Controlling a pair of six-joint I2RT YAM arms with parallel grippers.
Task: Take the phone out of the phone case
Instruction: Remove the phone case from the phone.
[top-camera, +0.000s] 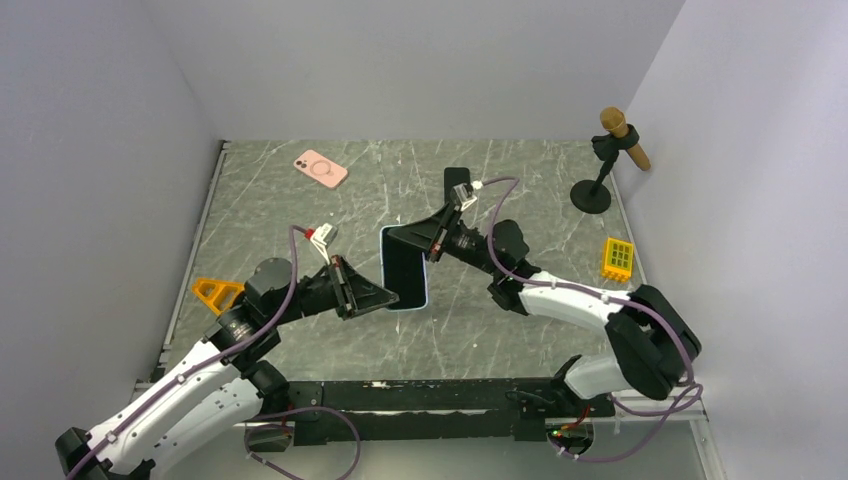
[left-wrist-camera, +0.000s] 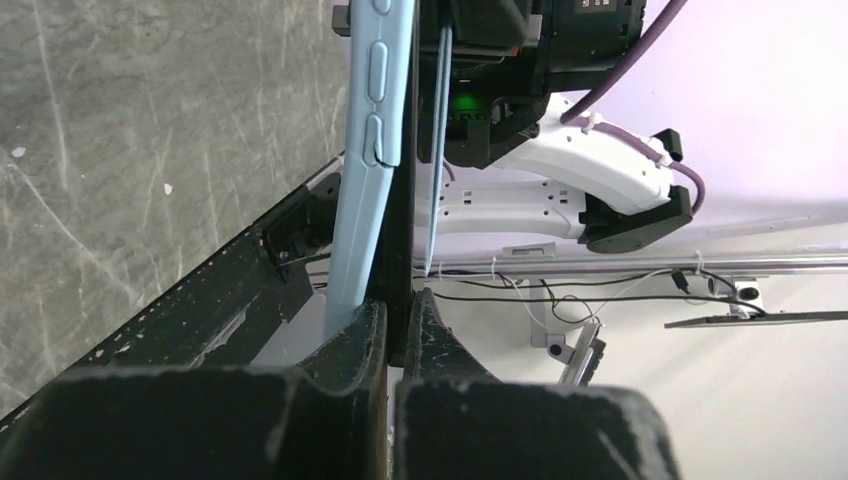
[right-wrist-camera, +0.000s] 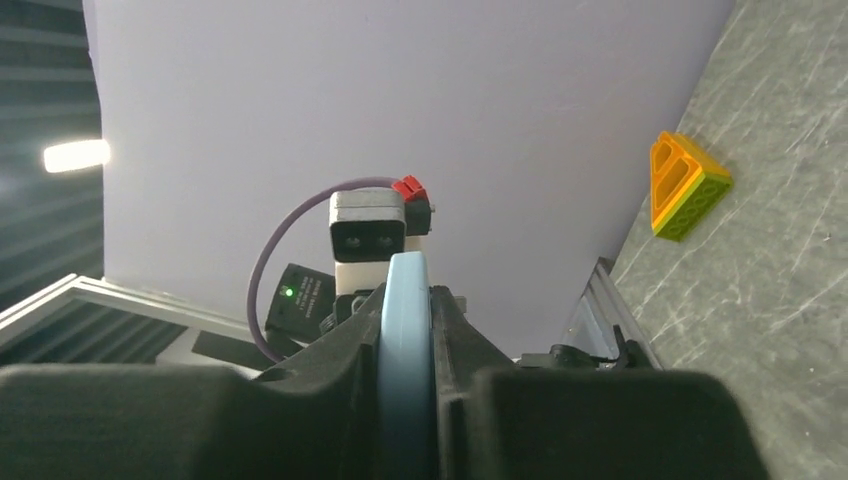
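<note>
While holding the cased phone (top-camera: 405, 275) aloft above the table (top-camera: 380, 200), pinches left gripper (top-camera: 388, 296) tight on its dark edge and right gripper (top-camera: 408, 238) easing open on the case (right-wrist-camera: 405, 330) rim, apparently for prying apart.

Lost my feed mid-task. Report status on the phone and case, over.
Left end effector shut and right end effector easing open on the blue-cased phone, held between them. Phone not yet out. Spare pink case well clear.
</note>
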